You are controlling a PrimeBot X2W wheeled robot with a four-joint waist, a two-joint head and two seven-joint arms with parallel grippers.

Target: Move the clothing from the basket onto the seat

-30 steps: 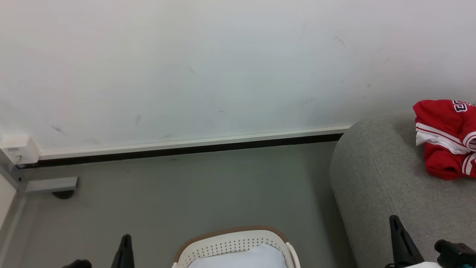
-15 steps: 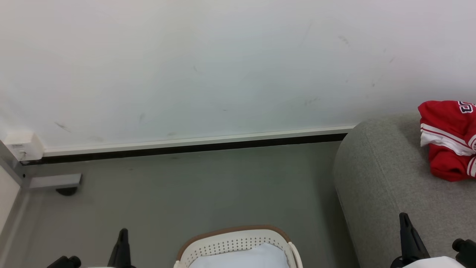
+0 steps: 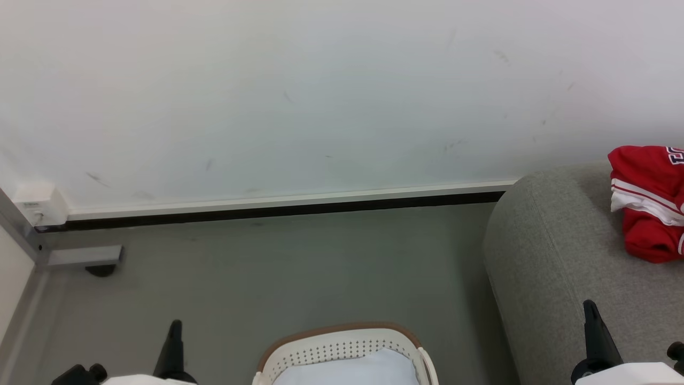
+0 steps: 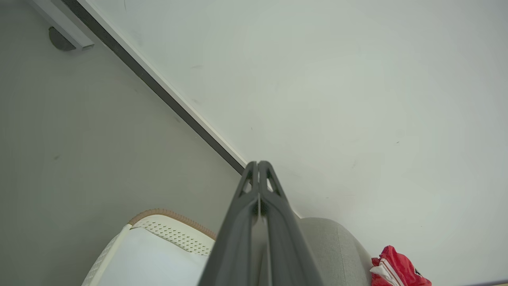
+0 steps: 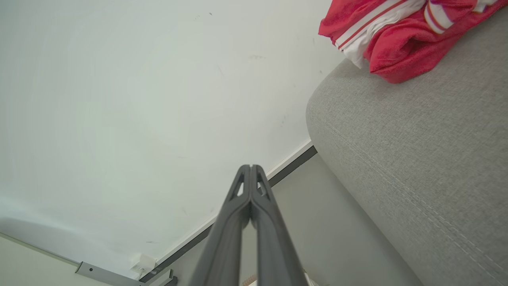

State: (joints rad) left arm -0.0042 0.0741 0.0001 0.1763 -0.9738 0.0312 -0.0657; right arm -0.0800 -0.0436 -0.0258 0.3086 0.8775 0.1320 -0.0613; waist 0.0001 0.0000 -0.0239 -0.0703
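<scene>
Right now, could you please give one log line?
left gripper shut | right gripper shut | clothing on seat | basket holds pale cloth

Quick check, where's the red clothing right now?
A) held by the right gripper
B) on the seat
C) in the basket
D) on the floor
B: the clothing lies bunched on top of the grey seat, while the basket holds a pale blue cloth.
</scene>
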